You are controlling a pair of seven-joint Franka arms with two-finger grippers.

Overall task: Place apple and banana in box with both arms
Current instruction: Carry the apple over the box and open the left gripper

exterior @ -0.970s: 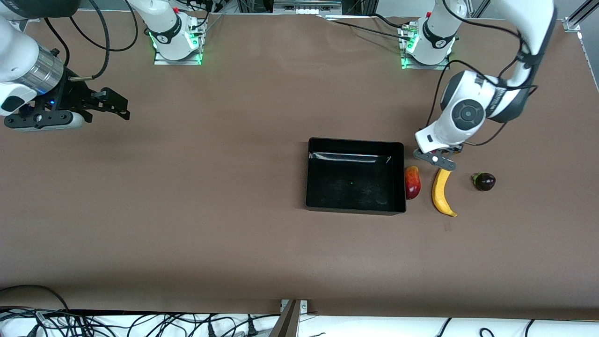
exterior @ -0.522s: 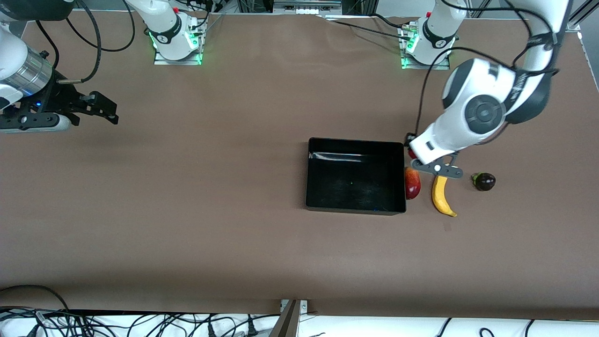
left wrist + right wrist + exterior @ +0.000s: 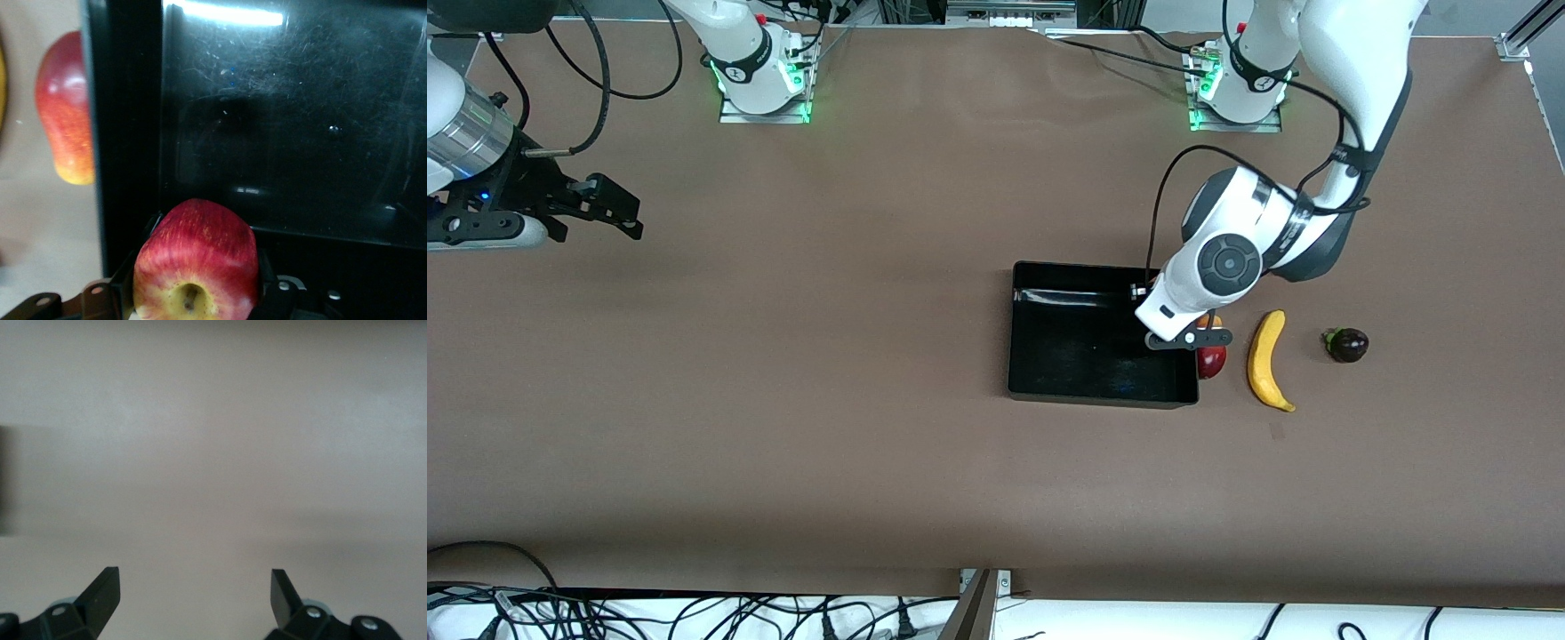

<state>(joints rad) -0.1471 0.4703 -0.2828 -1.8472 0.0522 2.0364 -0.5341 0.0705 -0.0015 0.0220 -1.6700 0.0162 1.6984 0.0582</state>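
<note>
My left gripper (image 3: pixel 1184 338) is shut on the apple (image 3: pixel 195 267), red with a yellow stem dimple. It holds the apple in the air over the wall of the black box (image 3: pixel 1085 360) at the left arm's end of the box. The box's glossy inside (image 3: pixel 293 133) shows below it in the left wrist view. My hand hides the apple in the front view. The banana (image 3: pixel 1265 360) lies on the table beside the box, toward the left arm's end. My right gripper (image 3: pixel 621 212) is open and empty over bare table at the right arm's end; its fingers (image 3: pixel 103 590) show wide apart.
A red-yellow mango (image 3: pixel 1211 361) lies against the box's outer wall, between the box and the banana; it also shows in the left wrist view (image 3: pixel 67 127). A small dark round fruit (image 3: pixel 1347 344) lies past the banana toward the left arm's end.
My left gripper has moved from above the banana's farther tip, across the mango, to the box's wall. My right gripper has drifted a little toward its end of the table.
</note>
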